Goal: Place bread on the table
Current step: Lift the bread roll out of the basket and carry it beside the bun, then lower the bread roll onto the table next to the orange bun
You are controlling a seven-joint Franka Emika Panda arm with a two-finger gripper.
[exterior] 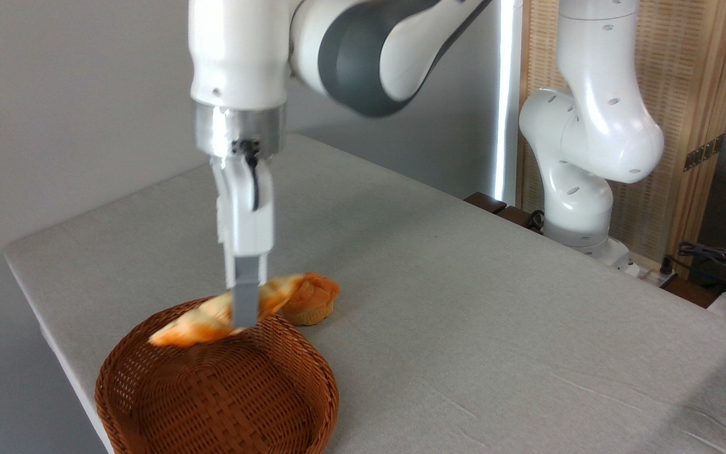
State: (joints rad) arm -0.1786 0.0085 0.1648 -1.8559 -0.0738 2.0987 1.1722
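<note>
A: Fixed camera: the long pale-yellow braided loaf with golden-brown patches point(212, 320) is seen tilted, lifted above the far rim of the round brown wicker basket point(218, 391), clamped near its middle by the end effector point(246, 315).

B: Is the grip judged sound?

A: The end effector is closed on the loaf. The bread is judged light and soft, so it is best held at the thick middle, as here; a tapered end would likely slip.

B: And around it?

A: A small round orange bun point(309, 299) lies just behind the basket on the grey-beige cloth worktop point(495, 302).
</note>
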